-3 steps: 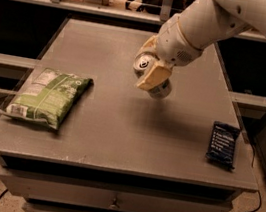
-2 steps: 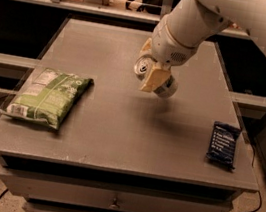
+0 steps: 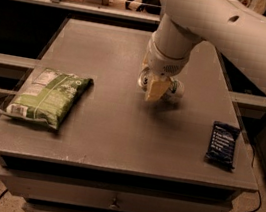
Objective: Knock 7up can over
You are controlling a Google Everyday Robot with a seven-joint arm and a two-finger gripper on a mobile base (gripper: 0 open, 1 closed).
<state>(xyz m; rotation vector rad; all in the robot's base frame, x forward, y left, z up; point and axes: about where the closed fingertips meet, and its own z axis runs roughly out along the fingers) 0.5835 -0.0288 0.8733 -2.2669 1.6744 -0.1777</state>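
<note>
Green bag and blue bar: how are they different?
The green bag is big and puffy; the blue bar is small and thin. The bag lies at the picture's left, the bar at its right. Both lie flat on the table, untouched. The gripper releases the 7up can mid-table.

Grey table [image 3: 101, 143] with green snack bag [image 3: 48, 96] left, 7up can [image 3: 175, 90] centre by the gripper [image 3: 155, 87], dark bar [image 3: 223, 144] right.

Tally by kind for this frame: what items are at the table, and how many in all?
Drink cans: 1, the 7up can, at the tool near the middle of the table.
Snack bags: 1, the green snack bag, left.
Wrapped bars: 1, the dark blue bar, right.
Total: 3.
</note>
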